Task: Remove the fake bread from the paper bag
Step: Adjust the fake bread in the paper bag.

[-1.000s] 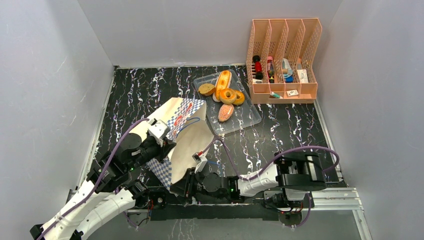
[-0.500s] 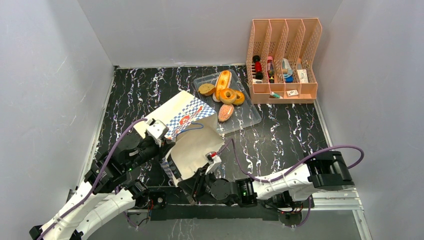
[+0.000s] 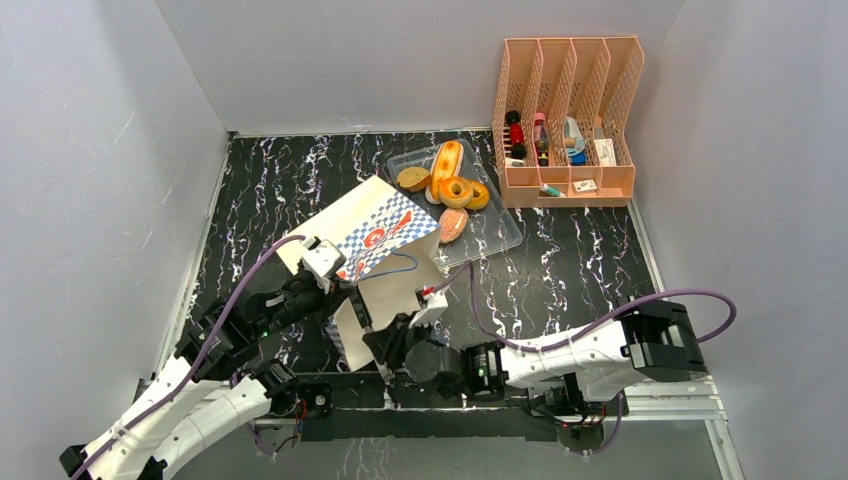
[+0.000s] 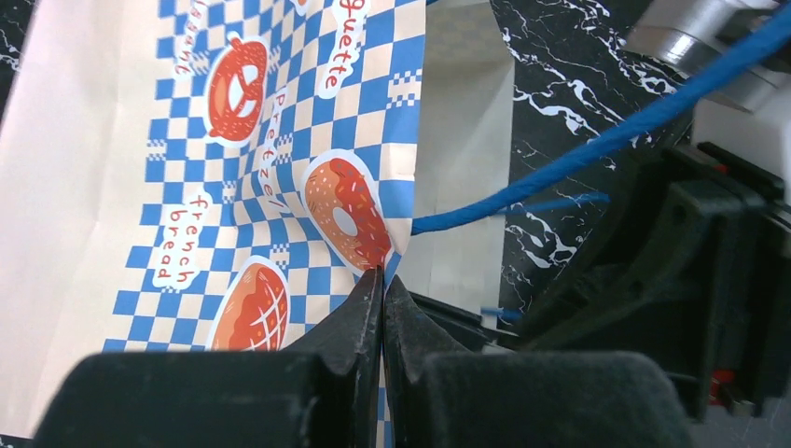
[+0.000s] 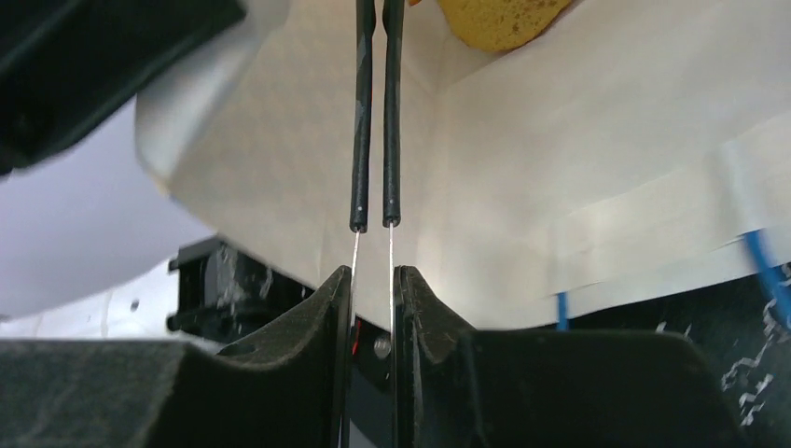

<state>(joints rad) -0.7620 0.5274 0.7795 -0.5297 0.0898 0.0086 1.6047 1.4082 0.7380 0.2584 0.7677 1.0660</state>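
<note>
The fake bread lies on a clear tray [image 3: 500, 240]: a long bun [image 3: 446, 160], two ring donuts [image 3: 457, 190], a brown roll [image 3: 413, 179] and an oval reddish bun [image 3: 452, 225]. The paper bag [image 3: 385, 232] [image 4: 233, 140] [image 5: 522, 187] is held tilted by my left arm, its checkered end next to the oval bun. My left gripper [image 3: 342, 292] [image 4: 382, 275] is shut on the checkered rim. My right gripper [image 3: 378, 332] [image 5: 373, 273] holds a pair of black-tipped tongs, its jaws almost together. The inside of the bag is in view.
A peach desk organizer [image 3: 565, 110] holding small items stands at the back right, just beyond the tray. A blue cord handle [image 4: 560, 159] hangs loose from the bag. Grey walls close in the black marbled table [image 3: 280, 180] on three sides.
The bag has swung round, its checkered end moving right toward the tray. The right arm's elbow has swung out to the right while its gripper keeps hold of the tongs.
</note>
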